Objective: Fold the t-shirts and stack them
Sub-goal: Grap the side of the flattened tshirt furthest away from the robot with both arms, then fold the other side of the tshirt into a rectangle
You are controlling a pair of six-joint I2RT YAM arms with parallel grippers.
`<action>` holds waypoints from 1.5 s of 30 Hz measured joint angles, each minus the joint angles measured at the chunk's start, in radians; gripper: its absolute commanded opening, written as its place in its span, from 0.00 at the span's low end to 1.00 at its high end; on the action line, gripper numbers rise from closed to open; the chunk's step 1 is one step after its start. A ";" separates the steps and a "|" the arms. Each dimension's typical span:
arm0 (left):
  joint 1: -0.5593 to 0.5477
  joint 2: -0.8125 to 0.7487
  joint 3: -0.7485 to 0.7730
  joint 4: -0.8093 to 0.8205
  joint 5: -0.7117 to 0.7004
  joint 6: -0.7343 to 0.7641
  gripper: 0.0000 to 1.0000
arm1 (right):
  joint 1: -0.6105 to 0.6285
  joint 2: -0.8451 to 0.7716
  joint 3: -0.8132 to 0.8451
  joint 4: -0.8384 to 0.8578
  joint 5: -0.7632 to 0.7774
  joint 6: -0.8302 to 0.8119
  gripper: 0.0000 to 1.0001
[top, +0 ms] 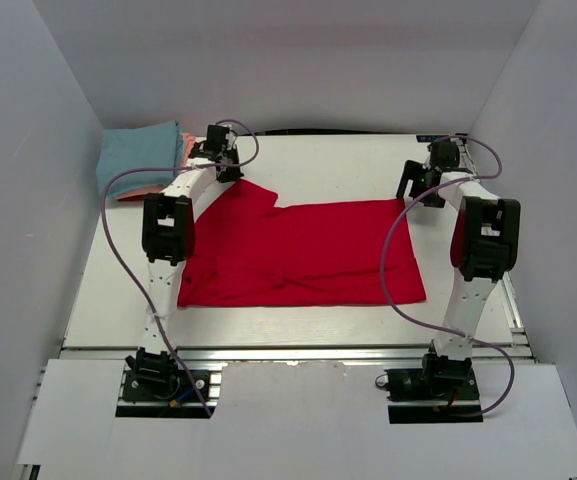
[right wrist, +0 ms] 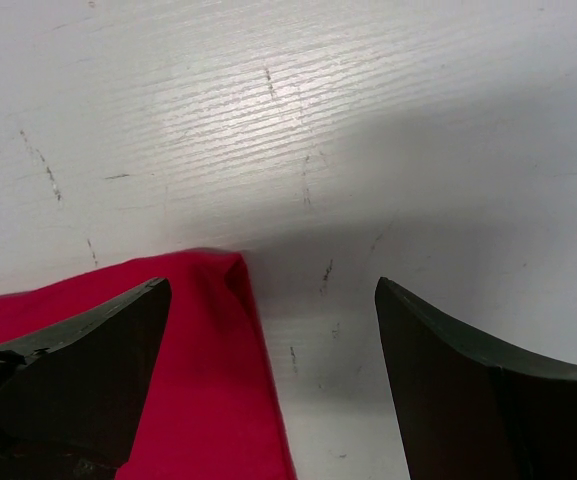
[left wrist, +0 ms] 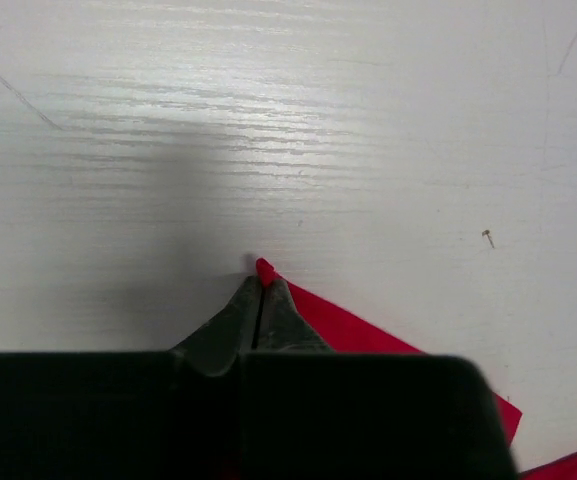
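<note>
A bright red t-shirt [top: 308, 250] lies spread across the middle of the table, partly folded over along its left side. My left gripper [top: 224, 166] is at the shirt's far left corner. In the left wrist view its fingers [left wrist: 280, 312] are pressed together, and a red tip of cloth [left wrist: 265, 268] pokes out between them. My right gripper [top: 416, 190] is at the shirt's far right corner. It stands wide open [right wrist: 273, 290] low over the table, with that red corner [right wrist: 208, 330] lying between its fingers, beside the left one.
A folded stack sits at the back left corner, light blue [top: 138, 155] on top with salmon-pink [top: 184, 150] edges showing beneath. White enclosure walls close in on three sides. The table's metal front rail [top: 298, 352] runs along the near edge by the arm bases.
</note>
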 measured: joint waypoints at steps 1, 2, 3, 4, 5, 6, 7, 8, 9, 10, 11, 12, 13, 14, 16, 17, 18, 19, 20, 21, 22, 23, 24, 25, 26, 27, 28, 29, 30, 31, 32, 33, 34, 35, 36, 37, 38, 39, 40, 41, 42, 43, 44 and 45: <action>0.000 0.000 0.000 0.000 0.000 0.003 0.00 | 0.000 0.000 0.000 0.003 -0.007 0.000 0.89; -0.001 0.000 0.000 0.000 -0.001 0.006 0.00 | 0.000 0.000 0.000 0.006 -0.011 0.001 0.89; -0.002 0.000 -0.001 0.001 -0.002 0.009 0.00 | 0.000 0.000 0.000 0.007 -0.018 0.002 0.89; -0.002 0.000 -0.004 0.003 -0.003 0.010 0.00 | 0.000 0.000 -0.001 0.009 -0.027 0.004 0.89; -0.002 -0.002 -0.008 0.008 -0.006 0.012 0.00 | 0.000 0.000 -0.003 0.014 -0.035 0.006 0.89; -0.002 -0.006 -0.017 0.014 -0.008 0.013 0.00 | 0.000 0.000 -0.007 0.019 -0.045 0.010 0.89; -0.004 -0.010 -0.026 0.022 -0.011 0.015 0.00 | 0.001 0.000 -0.014 0.026 -0.056 0.016 0.87; -0.004 -0.014 -0.032 0.028 -0.014 0.017 0.00 | 0.001 0.000 -0.018 0.029 -0.064 0.021 0.86; -0.004 -0.016 -0.035 0.030 -0.017 0.019 0.00 | 0.001 0.000 -0.021 0.029 -0.076 0.024 0.84; -0.004 -0.016 -0.038 0.032 -0.019 0.021 0.00 | 0.001 0.000 -0.025 0.033 -0.087 0.027 0.83; -0.004 -0.018 -0.040 0.035 -0.021 0.021 0.00 | 0.001 0.000 -0.025 0.034 -0.097 0.031 0.83; -0.004 -0.020 -0.044 0.037 -0.021 0.021 0.00 | 0.001 0.002 -0.025 0.036 -0.106 0.035 0.78; -0.004 -0.020 -0.046 0.039 -0.022 0.022 0.00 | 0.001 0.004 -0.025 0.039 -0.116 0.038 0.76; -0.004 -0.022 -0.049 0.041 -0.022 0.023 0.00 | 0.001 0.008 -0.025 0.042 -0.125 0.042 0.74; -0.004 -0.024 -0.054 0.044 -0.023 0.025 0.00 | 0.001 0.018 -0.026 0.050 -0.135 0.046 0.59; -0.004 -0.026 -0.058 0.047 -0.024 0.026 0.00 | 0.001 0.019 -0.026 0.054 -0.140 0.047 0.57; -0.004 -0.027 -0.061 0.050 -0.024 0.028 0.00 | 0.001 0.021 -0.026 0.060 -0.149 0.050 0.54; -0.004 -0.028 -0.063 0.051 -0.025 0.029 0.00 | -0.001 0.025 -0.026 0.063 -0.154 0.051 0.53; -0.004 -0.029 -0.064 0.051 -0.027 0.030 0.00 | -0.002 0.028 -0.026 0.066 -0.157 0.052 0.52; -0.005 -0.029 -0.066 0.051 -0.028 0.031 0.00 | -0.003 0.028 -0.026 0.068 -0.162 0.052 0.43; -0.005 -0.031 -0.069 0.054 -0.030 0.032 0.00 | -0.004 0.030 -0.026 0.069 -0.166 0.050 0.40; -0.005 -0.035 -0.074 0.056 -0.031 0.033 0.00 | -0.005 0.034 -0.026 0.073 -0.172 0.050 0.39; -0.005 -0.038 -0.080 0.057 -0.033 0.034 0.00 | -0.005 0.037 -0.026 0.078 -0.172 0.048 0.36; -0.005 -0.041 -0.085 0.058 -0.035 0.036 0.00 | -0.006 0.038 -0.026 0.081 -0.175 0.048 0.30; -0.005 -0.045 -0.091 0.058 -0.036 0.038 0.00 | -0.006 0.042 -0.024 0.084 -0.179 0.045 0.27; -0.005 -0.049 -0.097 0.058 -0.039 0.040 0.00 | -0.006 0.048 -0.018 0.084 -0.183 0.045 0.00; -0.005 -0.051 -0.100 0.056 -0.042 0.042 0.00 | -0.007 0.055 -0.009 0.084 -0.190 0.041 0.00; -0.005 -0.053 -0.101 0.055 -0.044 0.044 0.00 | -0.006 0.064 0.000 0.085 -0.197 0.044 0.00; -0.005 -0.053 -0.101 0.053 -0.047 0.046 0.00 | -0.005 0.074 0.011 0.082 -0.205 0.047 0.00; -0.006 -0.054 -0.101 0.051 -0.050 0.048 0.00 | -0.006 0.080 0.022 0.081 -0.212 0.047 0.00; -0.006 -0.055 -0.101 0.048 -0.053 0.051 0.00 | -0.005 0.087 0.030 0.081 -0.217 0.046 0.00; -0.006 -0.057 -0.101 0.042 -0.058 0.055 0.00 | -0.005 0.089 0.034 0.081 -0.221 0.046 0.00; -0.006 -0.059 -0.101 0.034 -0.062 0.058 0.00 | -0.005 0.089 0.034 0.082 -0.222 0.046 0.00; -0.006 -0.061 -0.101 0.026 -0.068 0.062 0.00 | -0.005 0.089 0.034 0.082 -0.223 0.046 0.00; -0.006 -0.065 -0.101 0.014 -0.074 0.067 0.00 | -0.005 0.089 0.034 0.083 -0.223 0.046 0.00; -0.006 -0.068 -0.101 0.002 -0.079 0.071 0.00 | -0.005 0.089 0.033 0.085 -0.223 0.046 0.00; -0.006 -0.072 -0.101 -0.013 -0.084 0.075 0.00 | -0.005 0.087 0.031 0.087 -0.224 0.045 0.00; -0.006 -0.077 -0.101 -0.029 -0.089 0.081 0.00 | -0.005 0.084 0.025 0.092 -0.224 0.045 0.00; -0.006 -0.083 -0.101 -0.048 -0.094 0.085 0.00 | -0.004 0.077 0.015 0.097 -0.224 0.045 0.00; -0.006 -0.089 -0.101 -0.064 -0.096 0.090 0.00 | -0.004 0.071 0.007 0.098 -0.226 0.045 0.00; -0.006 -0.098 -0.101 -0.083 -0.097 0.095 0.00 | -0.003 0.062 -0.005 0.099 -0.229 0.046 0.00; -0.006 -0.108 -0.101 -0.097 -0.098 0.100 0.00 | -0.003 0.053 -0.016 0.101 -0.232 0.046 0.00; -0.006 -0.120 -0.104 -0.108 -0.099 0.105 0.00 | -0.003 0.038 -0.034 0.105 -0.237 0.045 0.00; -0.006 -0.136 -0.111 -0.113 -0.100 0.109 0.00 | -0.003 0.026 -0.048 0.106 -0.240 0.045 0.00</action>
